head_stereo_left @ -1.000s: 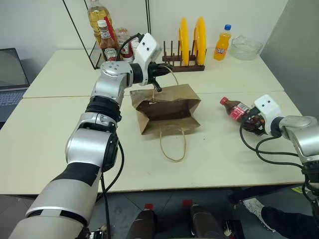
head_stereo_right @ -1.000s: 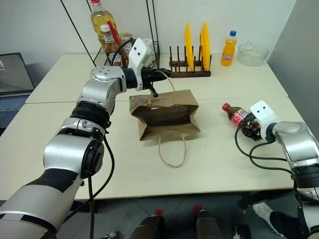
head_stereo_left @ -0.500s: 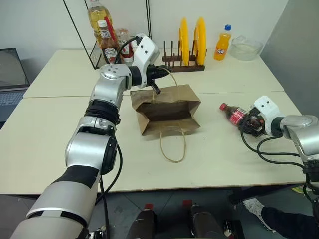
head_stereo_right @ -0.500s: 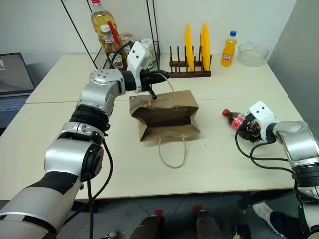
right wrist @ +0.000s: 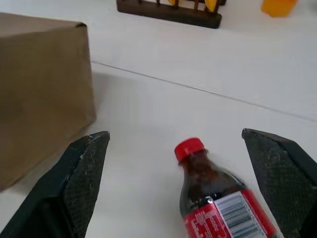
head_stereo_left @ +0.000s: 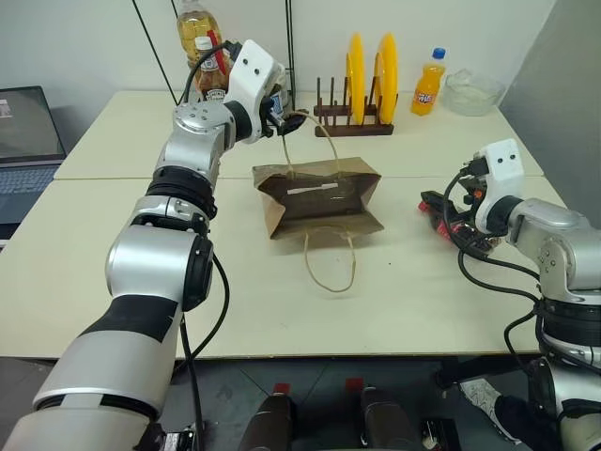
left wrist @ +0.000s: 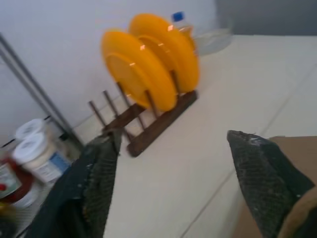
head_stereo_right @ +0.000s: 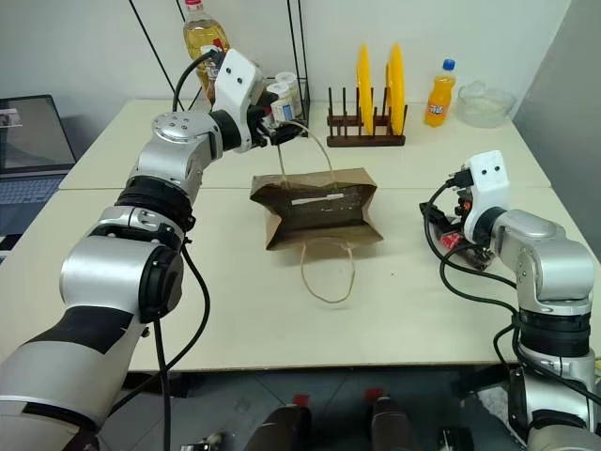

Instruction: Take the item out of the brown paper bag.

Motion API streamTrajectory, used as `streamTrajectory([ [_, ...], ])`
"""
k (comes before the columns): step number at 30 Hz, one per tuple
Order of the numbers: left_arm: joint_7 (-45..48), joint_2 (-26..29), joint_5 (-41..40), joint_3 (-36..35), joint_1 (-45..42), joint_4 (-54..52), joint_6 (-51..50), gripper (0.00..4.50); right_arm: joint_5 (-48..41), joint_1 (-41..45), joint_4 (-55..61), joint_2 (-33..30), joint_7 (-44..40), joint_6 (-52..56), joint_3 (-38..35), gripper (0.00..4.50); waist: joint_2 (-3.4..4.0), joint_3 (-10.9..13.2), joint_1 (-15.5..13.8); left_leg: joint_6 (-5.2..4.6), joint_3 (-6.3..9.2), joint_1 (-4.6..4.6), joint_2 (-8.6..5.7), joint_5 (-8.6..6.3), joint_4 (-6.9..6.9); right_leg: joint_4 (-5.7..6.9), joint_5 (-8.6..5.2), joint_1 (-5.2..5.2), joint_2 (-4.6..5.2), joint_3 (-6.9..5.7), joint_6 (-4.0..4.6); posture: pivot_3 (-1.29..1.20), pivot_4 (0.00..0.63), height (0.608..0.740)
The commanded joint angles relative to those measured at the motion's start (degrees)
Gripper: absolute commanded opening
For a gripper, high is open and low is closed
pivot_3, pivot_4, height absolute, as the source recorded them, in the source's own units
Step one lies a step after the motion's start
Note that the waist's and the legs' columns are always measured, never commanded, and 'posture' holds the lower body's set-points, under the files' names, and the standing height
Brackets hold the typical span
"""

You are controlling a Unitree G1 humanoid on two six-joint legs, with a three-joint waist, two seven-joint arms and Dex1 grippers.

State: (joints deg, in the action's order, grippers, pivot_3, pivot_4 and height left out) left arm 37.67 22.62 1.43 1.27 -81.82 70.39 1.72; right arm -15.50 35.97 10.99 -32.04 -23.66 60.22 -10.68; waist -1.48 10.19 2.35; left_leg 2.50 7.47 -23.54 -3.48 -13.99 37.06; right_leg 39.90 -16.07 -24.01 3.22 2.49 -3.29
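Bottle (right wrist: 218, 203) out of the bag already: the small dark cola bottle with its red cap and red label lies on its side on the desk (head_stereo_left: 113, 282) near the right edge, well apart from the brown paper bag (head_stereo_left: 321, 195), which lies slumped near the middle of the desk with its mouth toward the front edge and one cord handle trailing that way. The right gripper (right wrist: 188, 168) hangs over the bottle with its jaws spread wide on either side of it and not touching it, so the bottle looks released. The left gripper (left wrist: 171, 168) is up near the far-left corner beside the wire rack (head_stereo_left: 155, 47), its jaws also spread, with the bag's other cord handle (head_stereo_left: 302, 127) rising toward it; whether the cord rests on a finger I cannot tell. By my reading, what remains is a clean retreat. The right arm should lift straight up and clear before swinging back, since a round bottle lying flat will roll at the slightest brush and the right edge is close. The left arm should draw away from the handle loop along the line of its fingers, so the cord slips free rather than snagging and dragging the light bag toward the plate rack (head_stereo_left: 349, 122).
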Motion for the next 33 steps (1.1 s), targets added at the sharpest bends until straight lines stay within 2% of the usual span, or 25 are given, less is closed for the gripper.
streamTrajectory([
  [1,-2.6,1.2,1.8,0.0,-3.1,0.8,1.4,4.49,0.4,-0.9,2.9,0.7,1.9,-2.9,-0.9,4.5,0.0,0.0,0.0,0.0,0.01,-0.02,0.02,0.0,0.0,0.02,0.0,-0.03,-0.01,-0.01,0.0,0.0,0.15,0.74],
  [4,-4.8,1.9,3.6,0.5,-3.3,1.8,0.9,4.49,0.9,-1.7,2.5,1.6,3.0,-4.6,-0.4,4.5,0.0,0.0,0.2,0.0,0.0,-0.03,0.02,0.0,0.0,0.03,0.0,-0.04,-0.03,-0.02,0.0,0.0,0.15,0.74],
  [11,-16.8,2.6,6.2,-0.6,-5.0,5.4,-0.3,4.49,1.5,-0.6,0.9,5.1,5.2,-8.9,2.0,4.5,0.0,0.0,0.9,0.0,0.01,-0.03,0.02,0.0,0.0,0.06,0.0,-0.06,-0.02,-0.02,0.0,0.0,0.15,0.74],
  [23,-22.3,4.0,9.9,0.3,-3.1,6.9,-1.5,4.49,1.0,-1.9,3.3,8.4,6.6,-11.4,3.3,4.5,0.0,0.0,0.9,0.04,0.02,-0.04,0.0,0.03,0.0,0.08,0.0,-0.07,-0.02,-0.03,0.0,0.0,0.15,0.74],
  [28,-18.2,4.2,8.6,-1.2,-2.4,6.6,-2.5,4.49,0.8,-2.0,3.7,9.2,7.1,-11.4,3.6,4.5,0.01,0.0,1.0,0.04,0.03,-0.03,0.0,0.03,-0.01,0.09,0.0,-0.09,-0.03,-0.04,0.0,0.0,0.15,0.74],
  [33,-10.4,3.8,4.8,-4.4,-3.6,4.5,-1.0,4.49,0.8,-1.8,4.1,9.2,6.6,-12.4,4.0,4.5,0.01,0.0,1.0,0.05,0.04,-0.07,-0.01,0.03,0.02,0.08,0.0,-0.09,-0.02,-0.05,0.01,0.0,0.15,0.74],
])
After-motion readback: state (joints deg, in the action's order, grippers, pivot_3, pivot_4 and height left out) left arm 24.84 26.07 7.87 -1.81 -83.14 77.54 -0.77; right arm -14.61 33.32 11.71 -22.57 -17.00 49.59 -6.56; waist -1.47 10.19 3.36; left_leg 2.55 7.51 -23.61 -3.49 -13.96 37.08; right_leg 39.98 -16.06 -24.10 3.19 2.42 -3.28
